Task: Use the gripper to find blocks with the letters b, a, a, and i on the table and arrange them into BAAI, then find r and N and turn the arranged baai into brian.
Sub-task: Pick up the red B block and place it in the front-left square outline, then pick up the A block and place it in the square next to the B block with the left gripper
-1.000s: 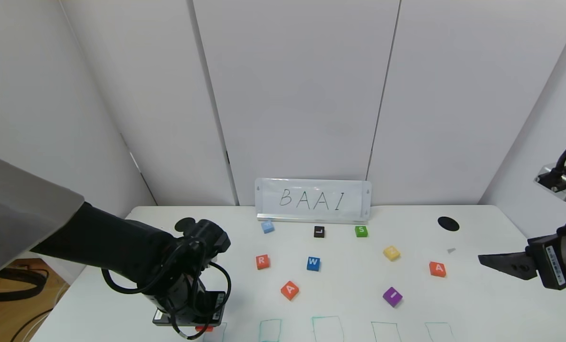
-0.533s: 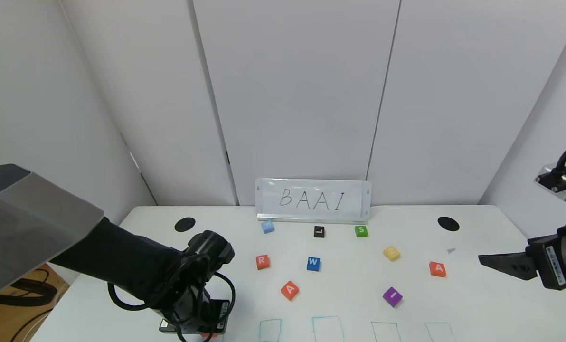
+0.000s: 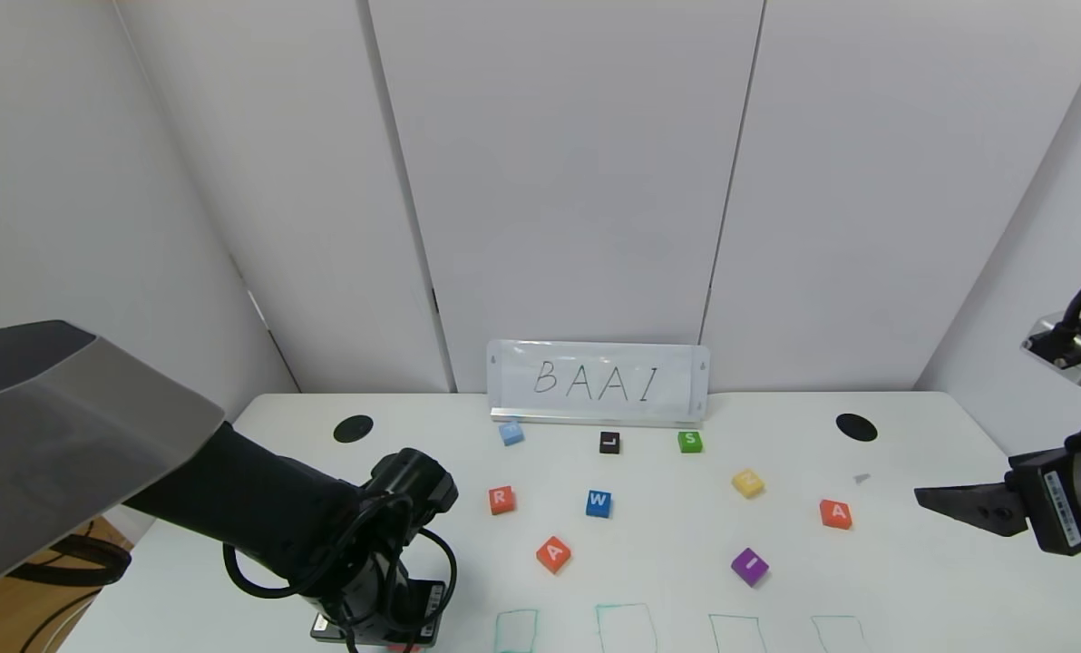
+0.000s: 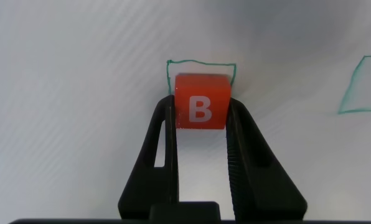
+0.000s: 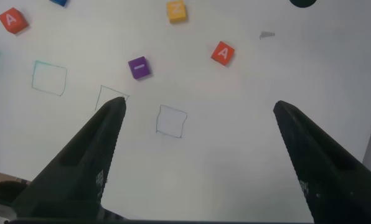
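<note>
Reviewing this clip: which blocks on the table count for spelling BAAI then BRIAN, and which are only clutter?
Job:
B block, in the left gripper
A block
A block
purple I block
R block

Clutter:
blue W block
black L block
green S block
yellow block
light blue block

Left gripper closed on the orange-red B block, one black finger pressed to each side face, white letter facing up toward the camera. Block held over a green hand-drawn rectangle on the white table, covering most of the outline. Contact between block and table unclear. Part of a second green rectangle off to one side of the block, well apart.
</note>
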Motion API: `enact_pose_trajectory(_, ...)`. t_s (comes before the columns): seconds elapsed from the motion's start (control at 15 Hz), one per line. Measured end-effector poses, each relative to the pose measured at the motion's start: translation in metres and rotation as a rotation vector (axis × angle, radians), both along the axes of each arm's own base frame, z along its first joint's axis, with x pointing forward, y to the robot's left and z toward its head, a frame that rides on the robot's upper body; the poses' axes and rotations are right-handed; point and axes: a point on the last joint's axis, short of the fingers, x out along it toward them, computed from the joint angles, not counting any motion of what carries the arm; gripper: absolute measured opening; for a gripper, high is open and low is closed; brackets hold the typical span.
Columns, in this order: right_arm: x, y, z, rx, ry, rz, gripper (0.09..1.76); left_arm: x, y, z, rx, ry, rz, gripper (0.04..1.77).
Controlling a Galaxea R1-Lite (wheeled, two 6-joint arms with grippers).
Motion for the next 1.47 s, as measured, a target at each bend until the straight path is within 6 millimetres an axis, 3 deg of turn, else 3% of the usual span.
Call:
enact_pose_trajectory(0.6,0.000,0.000,0.000,0.000,0.002,0.001,1.71,0.000,0.000,-0.001,-0.002,0.002,0.008,0.51)
enact_pose_trajectory(0.87,0.000,0.000,-0.001,-0.001,0.003,0.001,1.71,0.000,0.000,-0.001,-0.002,0.006,0.008,0.96)
enact_pose_trajectory(1.07,-0.001,0.000,-0.001,-0.001,0.003,0.002,1.71,0.000,0.000,0.000,-0.002,0.001,0.008,1.20)
enact_pose_trajectory(1.47,-0.003,0.000,0.001,-0.001,-0.007,0.004,1.71,0.002,-0.001,0.010,-0.015,-0.034,0.001,1.47)
